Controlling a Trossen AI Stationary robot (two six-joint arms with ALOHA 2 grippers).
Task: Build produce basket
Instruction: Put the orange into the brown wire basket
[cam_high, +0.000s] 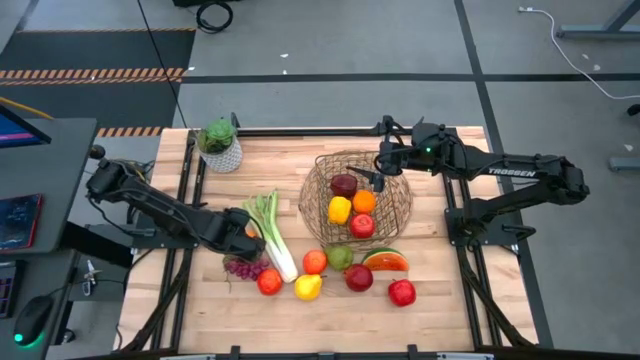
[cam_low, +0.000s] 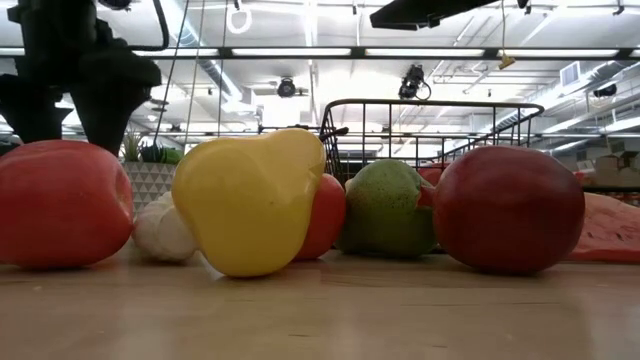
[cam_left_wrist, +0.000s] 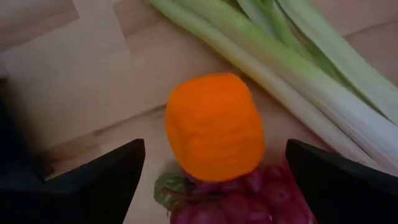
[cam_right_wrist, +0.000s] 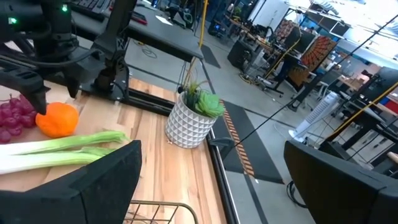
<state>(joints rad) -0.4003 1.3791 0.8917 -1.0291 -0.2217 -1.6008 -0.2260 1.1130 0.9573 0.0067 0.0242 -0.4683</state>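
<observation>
My left gripper (cam_high: 242, 228) (cam_left_wrist: 214, 149) is open and low over the table. Its fingers stand on either side of an orange (cam_left_wrist: 214, 127) (cam_right_wrist: 57, 119) without touching it. The orange lies between the leek (cam_high: 272, 232) and the purple grapes (cam_left_wrist: 239, 196). My right gripper (cam_high: 378, 178) (cam_right_wrist: 211, 148) is open and empty above the far side of the wire basket (cam_high: 400, 205). The basket holds a dark red apple (cam_high: 344, 185), a yellow pepper (cam_high: 339, 209), an orange (cam_high: 364, 201) and a red apple (cam_high: 362, 226).
Near the table's front lie a red fruit (cam_high: 269, 282), a yellow pear (cam_high: 308, 287), a green pear (cam_high: 340, 257), a watermelon slice (cam_high: 385, 261) and two red apples (cam_high: 359, 277) (cam_high: 402, 292). A white-potted plant (cam_high: 220, 143) stands at the far left. Bare wood shows at the near left corner.
</observation>
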